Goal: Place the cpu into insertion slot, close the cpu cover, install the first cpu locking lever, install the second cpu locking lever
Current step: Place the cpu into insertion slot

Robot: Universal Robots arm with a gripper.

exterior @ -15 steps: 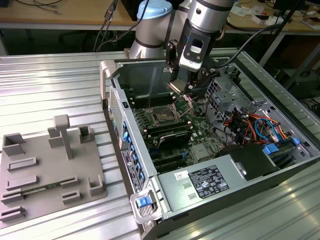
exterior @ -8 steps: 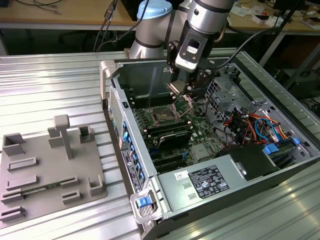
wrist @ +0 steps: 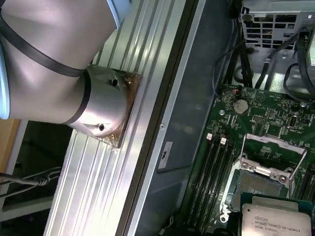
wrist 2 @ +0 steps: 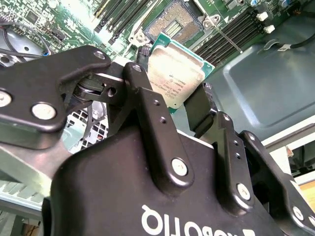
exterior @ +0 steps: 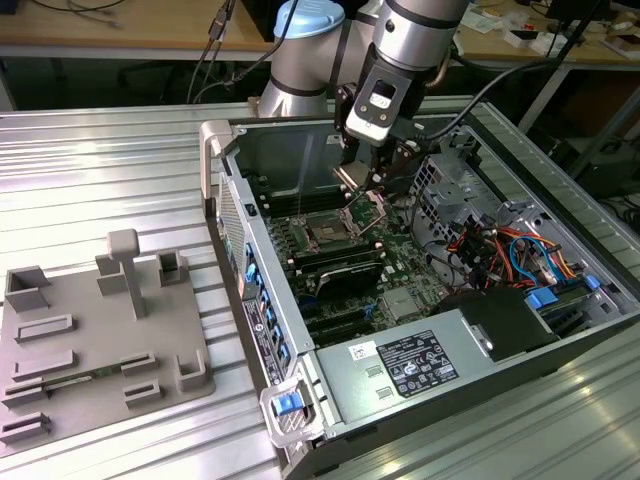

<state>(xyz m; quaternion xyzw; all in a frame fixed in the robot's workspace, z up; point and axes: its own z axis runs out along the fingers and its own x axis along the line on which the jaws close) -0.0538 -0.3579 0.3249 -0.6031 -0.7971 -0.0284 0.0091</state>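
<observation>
My gripper [wrist 2: 173, 93] is shut on the cpu [wrist 2: 175, 73], a small square chip with a silvery top and green edge, pinched by two opposite sides between the black fingers [wrist 2: 145, 93]. The chip hangs tilted just above the green motherboard, close to the insertion slot [wrist 2: 180, 20], which lies uncovered with its dark centre showing. In the first wrist view the cpu [wrist: 276, 220] is beside the insertion slot [wrist: 257, 187], and the cpu cover [wrist: 273, 147] stands raised behind it. In the exterior view the gripper [exterior: 372, 192] hovers over the insertion slot [exterior: 328, 233] inside the open computer case.
Black memory slots [exterior: 335, 268] flank the socket. A drive cage [exterior: 462, 190] and coloured cables [exterior: 505, 250] fill the exterior view's right of the case, with a power supply [exterior: 420, 365] at the front. The case wall [exterior: 245, 280] rises alongside. A grey fixture plate [exterior: 90, 340] lies outside the case.
</observation>
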